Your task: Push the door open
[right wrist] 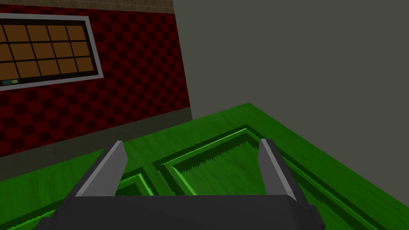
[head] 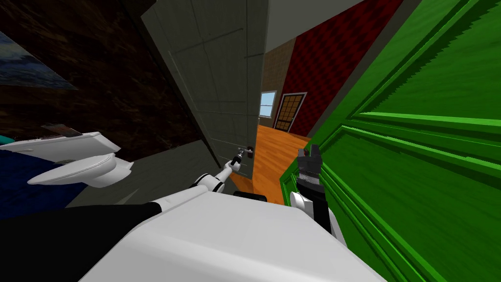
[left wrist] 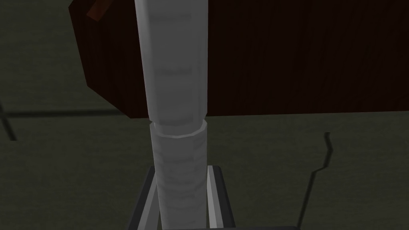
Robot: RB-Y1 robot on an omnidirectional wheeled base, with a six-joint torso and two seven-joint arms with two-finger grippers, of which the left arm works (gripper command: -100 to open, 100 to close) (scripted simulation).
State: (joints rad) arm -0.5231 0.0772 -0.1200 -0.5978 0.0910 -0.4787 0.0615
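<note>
Grey door [head: 220, 88], 12 o'clock: rigid, probably heavy; handle [left wrist: 175, 80], best hold, clamped in left end effector [left wrist: 181, 173]; right end effector [right wrist: 191, 159] spread, empty.

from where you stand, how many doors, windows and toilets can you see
doors: 3 (grey door, green door, far brown-paned door)
window: 1
toilet: 1
total: 5

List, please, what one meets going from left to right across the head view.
Wall picture → white toilet → grey door, the left end effector shut on its handle → right end effector, open → green door.
</note>
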